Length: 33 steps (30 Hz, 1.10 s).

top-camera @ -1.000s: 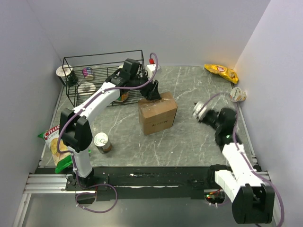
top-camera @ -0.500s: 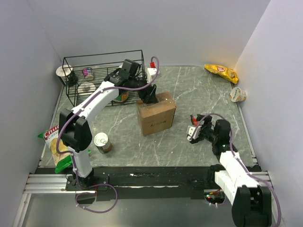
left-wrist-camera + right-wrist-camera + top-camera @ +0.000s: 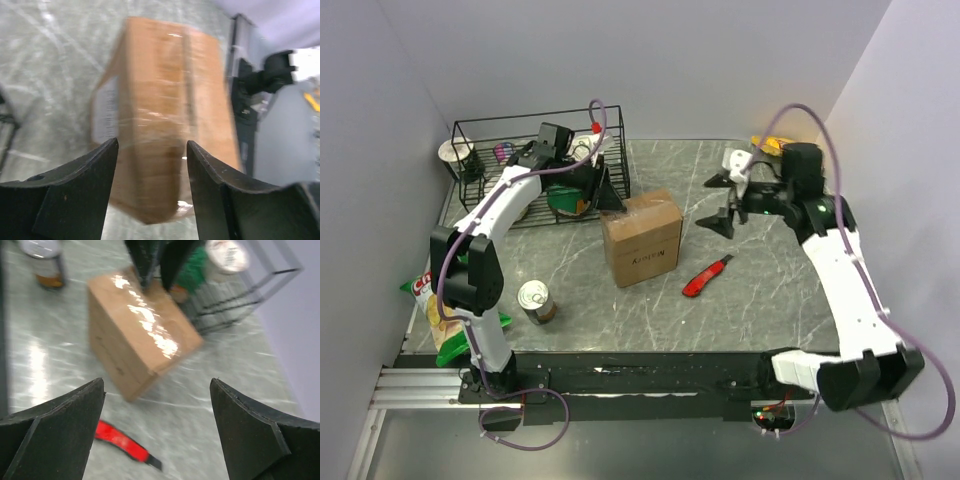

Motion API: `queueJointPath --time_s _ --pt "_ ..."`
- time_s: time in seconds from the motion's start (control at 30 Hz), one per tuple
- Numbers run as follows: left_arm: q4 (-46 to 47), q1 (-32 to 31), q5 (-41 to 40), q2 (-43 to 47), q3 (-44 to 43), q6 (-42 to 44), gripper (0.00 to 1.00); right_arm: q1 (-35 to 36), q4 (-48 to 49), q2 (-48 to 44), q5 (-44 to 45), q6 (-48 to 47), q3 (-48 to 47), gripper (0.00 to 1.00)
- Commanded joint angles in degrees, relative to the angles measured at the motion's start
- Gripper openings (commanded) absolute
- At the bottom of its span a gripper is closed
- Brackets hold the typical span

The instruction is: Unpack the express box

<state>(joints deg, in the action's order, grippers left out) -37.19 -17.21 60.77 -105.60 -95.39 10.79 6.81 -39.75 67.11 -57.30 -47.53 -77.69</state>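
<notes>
Express box (image 3: 642, 232) sits mid-desk (image 3: 760, 290), glossy tape across its top. White label (image 3: 105, 114) on one side is blurred and unreadable. Dark print on the near face is illegible. Left pincer (image 3: 608, 198): fingers apart at the box's far corner, gripping nothing. Right pincer (image 3: 718, 203): spread wide, empty. Snack bag (image 3: 428, 300): only "Ch" legible.

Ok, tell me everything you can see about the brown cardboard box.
The brown cardboard box is a closed rectangular carton, the glossy clear tape over its flaps cut along the seam. A white label shows on one side, dark print on the near face. It rests flat on the grey marbled table, slightly askew, near the centre. Nothing grips it; the left gripper hovers by its far-left corner, jaws open.
</notes>
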Motion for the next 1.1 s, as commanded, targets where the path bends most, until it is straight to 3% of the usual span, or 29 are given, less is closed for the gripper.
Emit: queueJointPath --time_s 0.0,0.07,0.23,0.3,0.43,0.63,0.8,0.9,0.97,1.07 --pt "-1.5 2.0 9.4 0.7 -0.3 0.3 0.61 7.2 -4.0 4.6 2.5 8.1 -4.8 0.91" --pt "-2.3 2.3 11.7 0.5 -0.6 0.8 0.62 9.8 -1.4 7.4 1.5 12.2 -9.7 0.90" --pt "-8.4 2.3 11.9 -3.0 -3.0 6.9 0.60 13.1 -12.4 20.3 -5.0 6.7 -22.5 0.86" --pt "-13.2 2.3 11.8 -6.4 -6.5 8.5 0.56 13.8 -12.5 22.5 -5.1 5.4 -23.4 0.87" --pt "-7.9 1.0 9.9 -5.8 -3.8 4.1 0.54 13.8 -13.2 26.1 -4.7 1.3 -24.8 0.88" --pt "-9.7 0.4 5.3 -6.4 -2.4 5.5 0.47 14.6 -29.2 36.1 -5.6 -13.1 -32.2 0.88" --pt "-11.1 0.4 5.9 -5.2 -0.9 6.9 0.45 16.0 -32.2 39.8 -4.7 -15.7 -31.6 0.89" --pt "-10.6 0.4 5.3 -4.7 -0.4 6.9 0.44 17.1 -40.0 43.4 -4.1 -20.4 -34.9 0.89" --pt "-10.1 0.4 5.1 -4.7 -0.4 6.2 0.43 17.6 -49.3 46.2 -3.5 -24.7 -39.5 0.88" --pt "-9.4 0.4 4.9 -4.9 -0.4 5.6 0.42 17.8 -50.3 48.8 -3.0 -22.2 -40.5 0.78"
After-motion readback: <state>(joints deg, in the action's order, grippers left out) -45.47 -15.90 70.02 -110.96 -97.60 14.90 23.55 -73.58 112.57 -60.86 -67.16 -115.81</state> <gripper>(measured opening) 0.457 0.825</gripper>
